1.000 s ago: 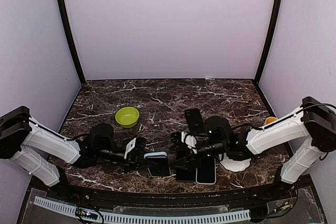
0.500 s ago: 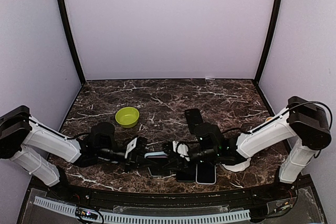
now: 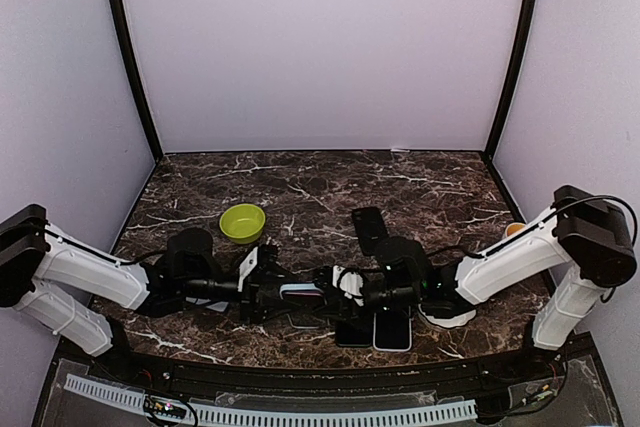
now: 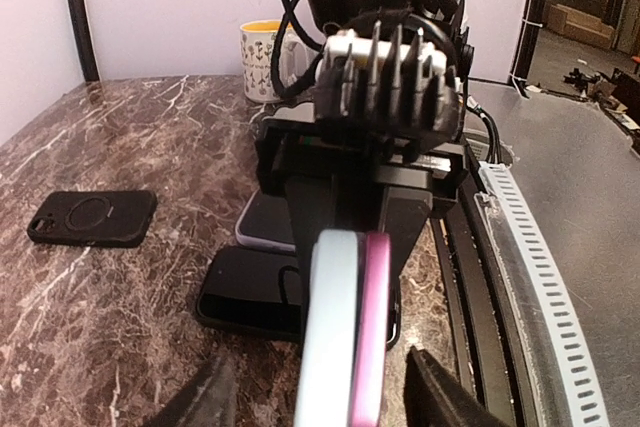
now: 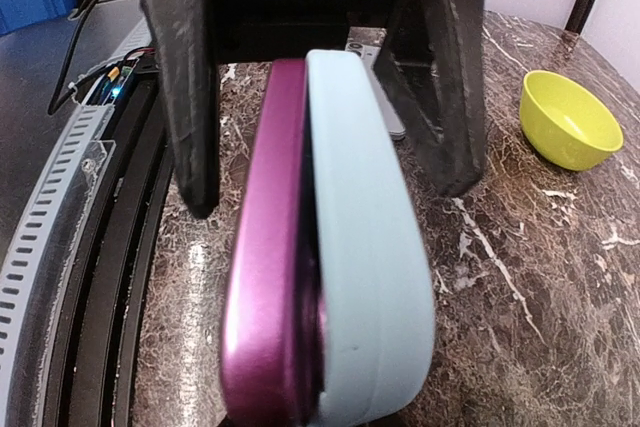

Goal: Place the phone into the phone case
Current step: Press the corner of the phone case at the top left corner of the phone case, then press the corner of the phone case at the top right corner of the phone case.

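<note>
left tool has sprung wide and right tool has clamped on one purple phone pressed against one pale-blue case between both tools; two flat phones lie under right tool.

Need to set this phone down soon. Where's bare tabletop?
Bare marble table behind the green bowl and black phone case, plus the strip between them. Crowded at near edge: left gripper, right gripper gripping the purple phone, dark phone, pale phone.
</note>
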{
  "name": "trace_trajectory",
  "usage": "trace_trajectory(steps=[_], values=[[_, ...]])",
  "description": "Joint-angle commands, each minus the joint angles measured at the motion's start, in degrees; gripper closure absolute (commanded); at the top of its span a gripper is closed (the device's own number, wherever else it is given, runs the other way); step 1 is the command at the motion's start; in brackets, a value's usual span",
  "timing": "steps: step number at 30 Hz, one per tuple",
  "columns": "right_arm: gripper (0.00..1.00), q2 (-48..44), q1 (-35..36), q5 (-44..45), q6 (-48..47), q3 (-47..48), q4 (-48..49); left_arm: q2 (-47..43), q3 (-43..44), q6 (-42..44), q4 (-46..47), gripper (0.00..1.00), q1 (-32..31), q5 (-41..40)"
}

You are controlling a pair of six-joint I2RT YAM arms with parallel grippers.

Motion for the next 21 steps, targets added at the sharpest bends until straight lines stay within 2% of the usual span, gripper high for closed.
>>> trace_trajectory(steps=[1,3,5,6,8,11,13,17,21], values=[[1.00,-1.72,0.63,4.09,1.81,-1.45,5.58,-2.35,-0.52,-2.92,1.66,0.49,-0.11,1.30],[1.00,-1.82,0.66,4.13,2.26,-1.64,5.95,-2.22,-0.40,-3.21,1.50,0.61,-0.03,2.55],[1.00,-1.98,0.66,4.29,2.44,-1.74,6.01,-2.05,-0.31,-3.13,1.28,0.78,-0.11,3.45],[0.97,-2.11,0.62,4.34,2.50,-1.75,5.82,-2.04,-0.26,-2.98,1.05,0.91,-0.17,3.48],[0.84,-2.52,0.66,4.79,2.52,-1.59,5.03,-2.06,-0.18,-2.54,0.67,0.99,-0.12,3.12],[0.54,-3.99,0.66,5.86,2.17,-1.40,2.99,-2.40,-0.26,-1.55,0.16,1.00,-0.06,2.56],[0.44,-5.67,0.62,5.80,1.45,-1.05,1.25,-2.48,-0.27,-1.01,-0.28,1.00,-0.09,2.57],[0.37,-9.42,0.41,2.33,-0.31,0.59,-3.22,-2.47,-0.15,-0.08,-0.95,1.00,-0.10,3.04],[0.41,-10.88,0.23,-0.56,-1.53,2.33,-6.76,-2.24,0.49,0.70,-1.86,1.00,-0.08,3.60]])
